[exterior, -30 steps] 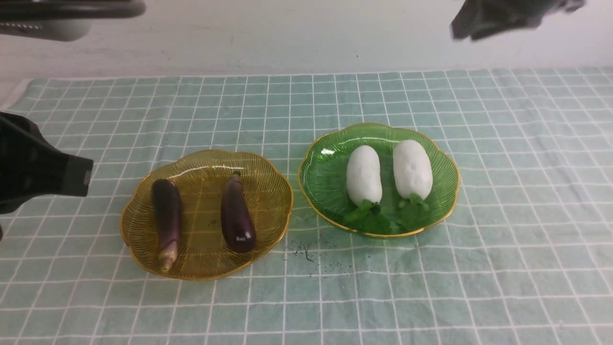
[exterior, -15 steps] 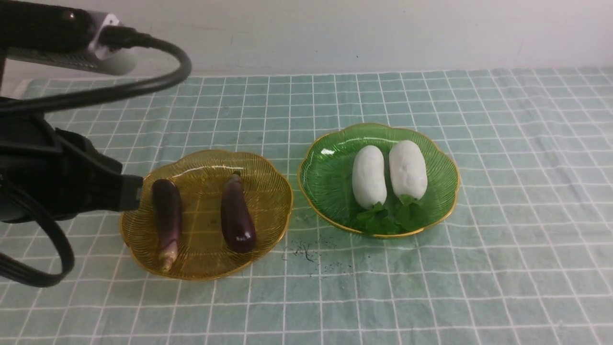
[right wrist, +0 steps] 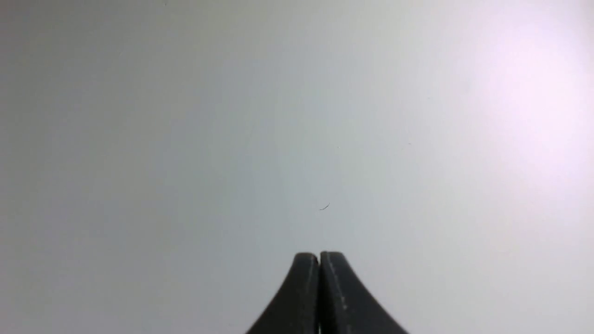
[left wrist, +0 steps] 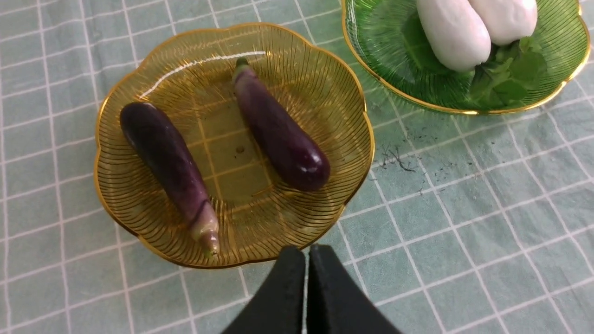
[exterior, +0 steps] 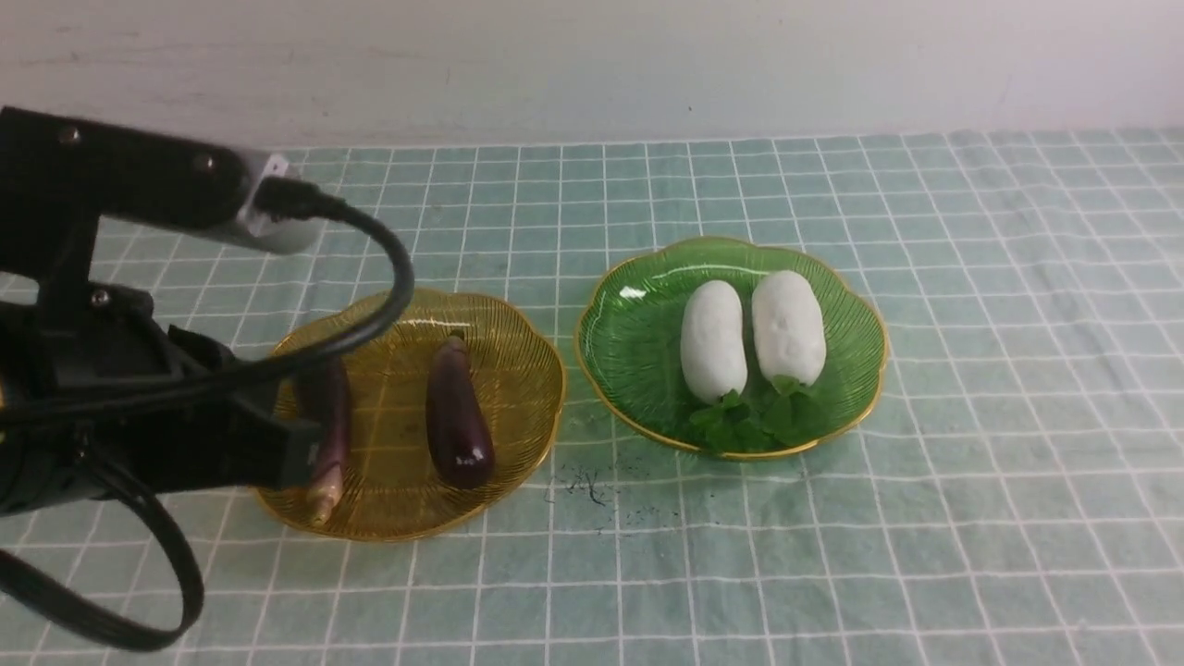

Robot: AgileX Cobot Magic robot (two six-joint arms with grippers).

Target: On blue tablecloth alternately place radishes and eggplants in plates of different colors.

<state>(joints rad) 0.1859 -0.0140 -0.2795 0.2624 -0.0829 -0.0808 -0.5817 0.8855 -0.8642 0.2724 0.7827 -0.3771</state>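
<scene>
On the blue tablecloth (exterior: 925, 509), the amber plate (exterior: 518, 370) holds two eggplants: a slim one (exterior: 330, 416), partly hidden by my left arm, and a thicker one (exterior: 458, 416). The green plate (exterior: 629, 351) holds two radishes (exterior: 712, 338) (exterior: 788, 326) side by side, leaves toward me. My left gripper (exterior: 303, 455) is shut and empty, over the amber plate's near-left rim. In the left wrist view the shut left gripper (left wrist: 306, 253) sits at the amber plate's (left wrist: 325, 93) edge, near the slim eggplant's (left wrist: 169, 162) stem end. My right gripper (right wrist: 319, 257) is shut and faces a blank pale surface.
Black scuff marks (exterior: 587, 486) lie on the cloth between the plates, toward me. A pale wall (exterior: 592, 65) runs behind the table's far edge. The left arm's cable (exterior: 176, 573) loops low at the front left.
My left arm has moved right and lower, now covering the amber plate's left side and part of the slim eggplant. The right arm left the view's top right. The radishes shifted closer together.
</scene>
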